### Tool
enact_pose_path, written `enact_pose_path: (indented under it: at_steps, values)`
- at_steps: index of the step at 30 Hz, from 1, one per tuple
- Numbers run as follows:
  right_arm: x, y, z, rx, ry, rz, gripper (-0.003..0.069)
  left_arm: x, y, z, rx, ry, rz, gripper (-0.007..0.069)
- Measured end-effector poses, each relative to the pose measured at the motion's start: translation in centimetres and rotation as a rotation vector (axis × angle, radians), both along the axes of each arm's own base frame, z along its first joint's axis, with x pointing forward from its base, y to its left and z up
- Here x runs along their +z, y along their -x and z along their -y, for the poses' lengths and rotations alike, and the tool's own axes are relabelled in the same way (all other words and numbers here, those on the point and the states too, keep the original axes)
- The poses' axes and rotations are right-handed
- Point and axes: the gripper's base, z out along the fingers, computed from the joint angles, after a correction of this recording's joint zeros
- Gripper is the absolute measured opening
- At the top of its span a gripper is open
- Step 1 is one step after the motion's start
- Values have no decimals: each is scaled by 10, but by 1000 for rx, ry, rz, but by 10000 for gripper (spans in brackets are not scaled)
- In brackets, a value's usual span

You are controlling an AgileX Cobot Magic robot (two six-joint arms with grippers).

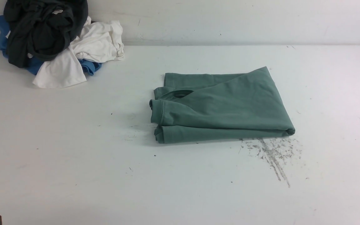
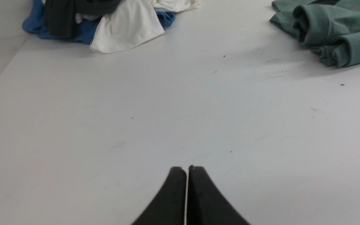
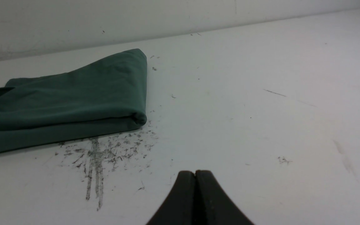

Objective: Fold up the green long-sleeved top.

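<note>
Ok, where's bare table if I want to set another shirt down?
Bare table runs along the near edge, in front of the folded green top, and between it and the clothes pile. The far right side is bare too. It is crowded only in the far left corner, at the pile.

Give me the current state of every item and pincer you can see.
green long-sleeved top: folded into a compact stack, lying flat on the table, untouched.
pile of clothes: black, white and blue garments crumpled together at the far left corner.
left pincer: shut, empty, over bare table.
right pincer: shut, empty, clear of the top.
</note>
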Motion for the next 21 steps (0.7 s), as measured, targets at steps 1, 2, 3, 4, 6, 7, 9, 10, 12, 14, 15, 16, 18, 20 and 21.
enact_pose_path:
  at_steps: [1,2,3,4,6,7,9,10,12,14,15,16,18,20,21]
  values:
    - [0,0,0,0,0,0,-14,0,0,0,0,8,7,-8]
    - [0,0,0,0,0,0,-14,1,0,1,3,24,9,-8]
    - [0,0,0,0,0,0,-14,1,0,1,10,31,8,-8]
    - [0,0,0,0,0,0,-14,0,0,1,21,53,1,-8]
    - [0,0,0,0,0,0,-14,-1,0,1,44,88,-15,-8]
    - [0,0,0,0,0,0,-14,-1,0,1,51,100,-20,-8]
    - [0,0,0,0,0,0,-14,-1,1,1,56,96,-26,-8]
    - [0,0,0,0,0,0,-14,-1,1,1,51,80,-25,-8]
    - [0,0,0,0,0,0,-14,-1,1,1,44,57,-22,-8]
    - [0,0,0,0,0,0,-14,-1,1,1,38,37,-21,-8]
    - [0,0,0,0,0,0,-14,-1,1,1,35,25,-20,-8]
    - [0,0,0,0,0,0,-14,-1,1,1,33,21,-19,-8]
    - [0,0,0,0,0,0,-14,-1,1,1,31,12,-19,-8]
    - [0,0,0,0,0,0,-14,-1,1,1,31,11,-18,-8]
    - [0,0,0,0,0,0,-14,-1,1,1,30,10,-18,-8]
